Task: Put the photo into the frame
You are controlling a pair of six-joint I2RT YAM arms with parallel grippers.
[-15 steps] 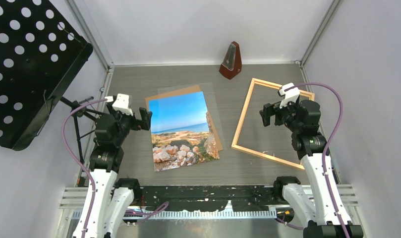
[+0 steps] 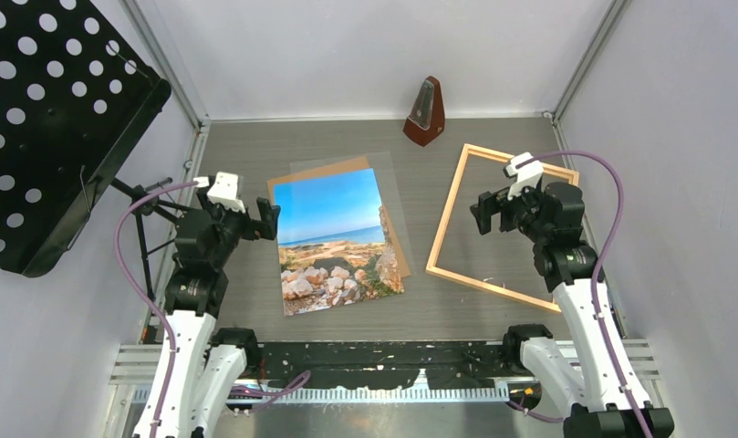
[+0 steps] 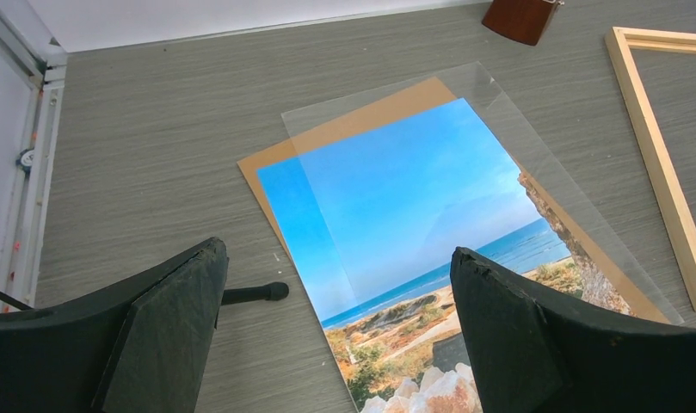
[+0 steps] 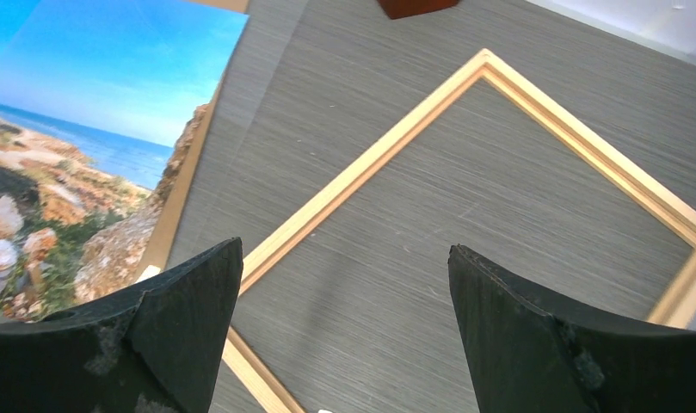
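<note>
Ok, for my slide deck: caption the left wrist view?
Open left end effector hovering over the photo, which lies on a brown backing board, partly covered by a clear sheet.

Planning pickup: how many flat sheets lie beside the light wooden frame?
3, overlapping: seaside photo print, brown backing board under it, clear transparent sheet offset far-right. More may hide beneath.

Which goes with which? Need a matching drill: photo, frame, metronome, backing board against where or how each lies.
Things:
1. photo
2. frame
3. metronome
4. backing board

Place or state:
A. standing upright, far back
B. flat on the right side, nothing inside it
C. flat left of centre, picture side up
D. under the print, only a tan margin showing

Pairs: 1-C, 2-B, 3-A, 4-D
</note>
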